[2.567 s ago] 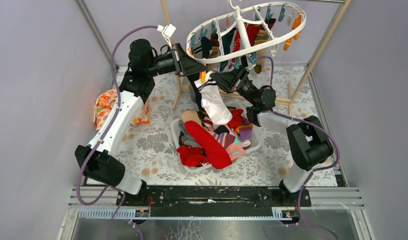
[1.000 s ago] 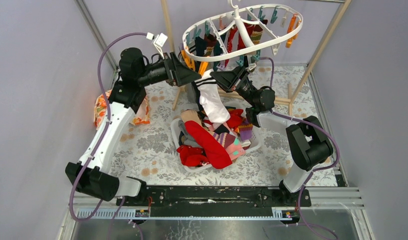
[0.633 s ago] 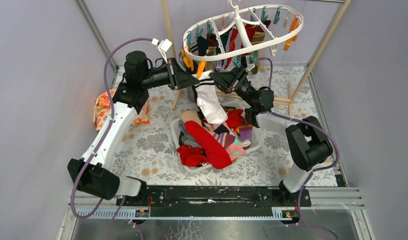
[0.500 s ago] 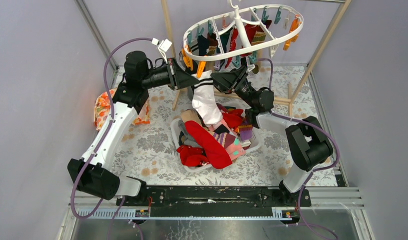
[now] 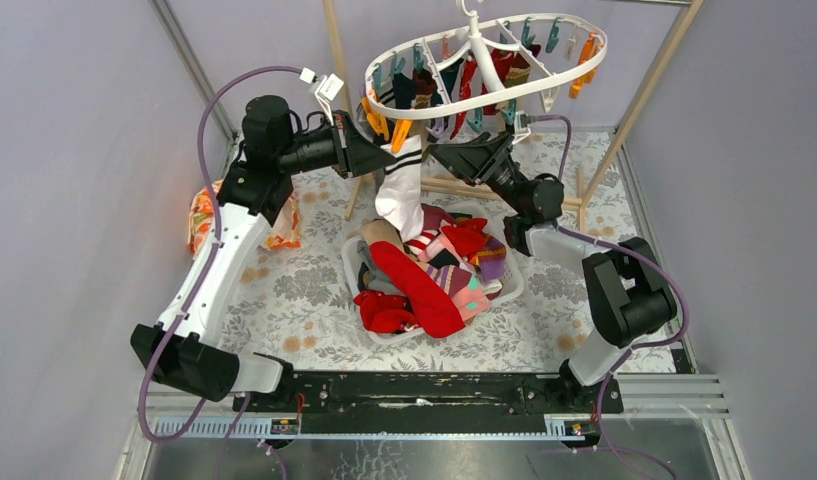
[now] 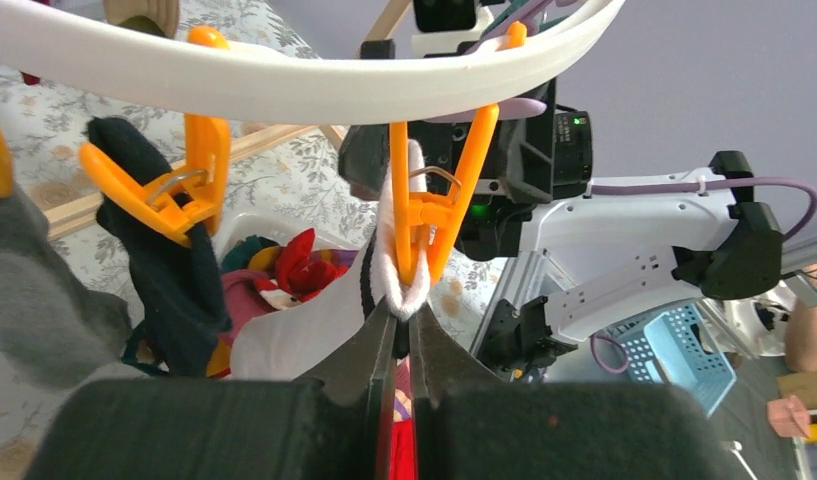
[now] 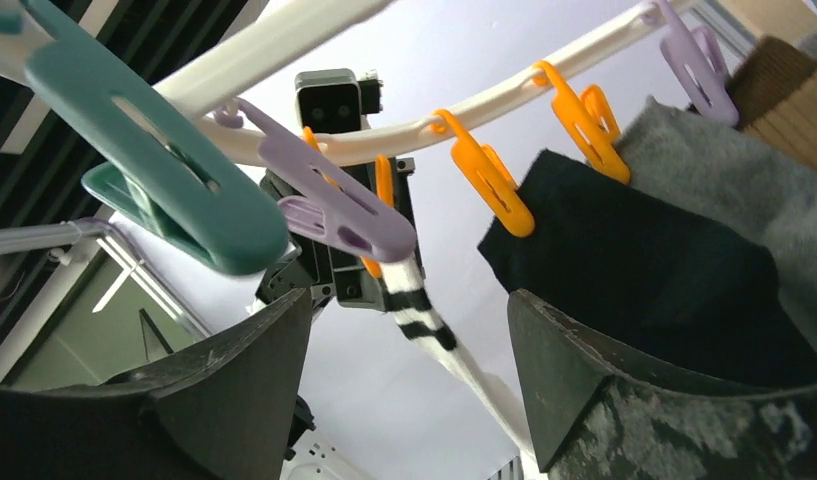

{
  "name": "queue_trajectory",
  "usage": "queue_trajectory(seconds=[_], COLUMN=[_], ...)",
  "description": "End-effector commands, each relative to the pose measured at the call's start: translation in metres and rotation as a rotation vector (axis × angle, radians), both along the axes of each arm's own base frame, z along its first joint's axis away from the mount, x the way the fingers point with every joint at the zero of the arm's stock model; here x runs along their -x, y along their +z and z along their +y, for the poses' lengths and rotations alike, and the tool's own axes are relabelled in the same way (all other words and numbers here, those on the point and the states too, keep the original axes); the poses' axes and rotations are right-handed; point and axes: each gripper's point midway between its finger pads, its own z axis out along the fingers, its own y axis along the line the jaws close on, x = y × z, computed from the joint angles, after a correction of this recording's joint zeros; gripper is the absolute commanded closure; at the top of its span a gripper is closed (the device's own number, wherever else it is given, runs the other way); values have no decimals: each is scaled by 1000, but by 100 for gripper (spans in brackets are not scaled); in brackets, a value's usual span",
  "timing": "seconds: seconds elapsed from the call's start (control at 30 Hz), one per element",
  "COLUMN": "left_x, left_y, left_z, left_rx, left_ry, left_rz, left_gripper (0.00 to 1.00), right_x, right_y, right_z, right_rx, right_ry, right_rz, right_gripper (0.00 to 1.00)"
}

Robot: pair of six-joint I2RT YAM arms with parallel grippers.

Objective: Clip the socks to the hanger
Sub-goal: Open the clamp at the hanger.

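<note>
Pinching the cuff of the white striped sock [image 5: 398, 190], my left hand [image 6: 396, 318] is closed on the fabric right under the orange clip [image 6: 424, 215]. That clip hangs from the rim of the hanger [image 6: 284, 88], above the far edge of the surface. In the left wrist view the clip's tips sit on the folded cuff, but only on its top edge, so I judge the bite shallow. To do this step well I would push the cuff a little deeper between the tips and loosen my fingers slowly. I should not drag downward, since the sock's weight already pulls that way. Its foot hangs toward the pile of socks [image 5: 416, 290] in the white basket [image 5: 514, 285] at the middle of the surface. I must also stay off the neighbouring clip holding a black sock [image 6: 174, 290].

To the right, my right hand [image 5: 446, 156] is spread open and empty under the rim, apart from the striped sock. It is well placed to steady the rim, or squeeze the clip again if the cuff slips.
</note>
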Motion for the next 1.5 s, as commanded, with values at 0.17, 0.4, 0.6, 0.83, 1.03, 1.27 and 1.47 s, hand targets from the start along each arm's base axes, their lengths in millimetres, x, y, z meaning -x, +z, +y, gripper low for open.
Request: queue_trajectory(seconds=[0.17,0.4,0.6,0.83,1.03,1.27,1.47], left_x=[-2,-5,-9,-26,-42,-39,-24], left_y=[17,17,17,17,20,39,54], left_z=[17,18,23,36,48,54,54], left_rx=[-73,-85,-102,-150,-173,-166,-114], left_ry=[99,119,151,267,369,408,405], left_rz=[-114,-120,-129,-153,-165,-191,-157], left_gripper=[91,91,92,92,73,31,24], right_x=[23,28,28,30,17,-7,-18], right_y=[55,66,65,62,56,41,39], right_z=[-1,-1,-1,-5,5,24,27], right_rx=[-80,-83,-81,-81,-24,206,215], right_ry=[50,72,78,40,-76,-459,-615], right_rz=[-239,-270,-266,-262,-228,-231,-250], right_gripper=[24,35,58,81,100,100,100])
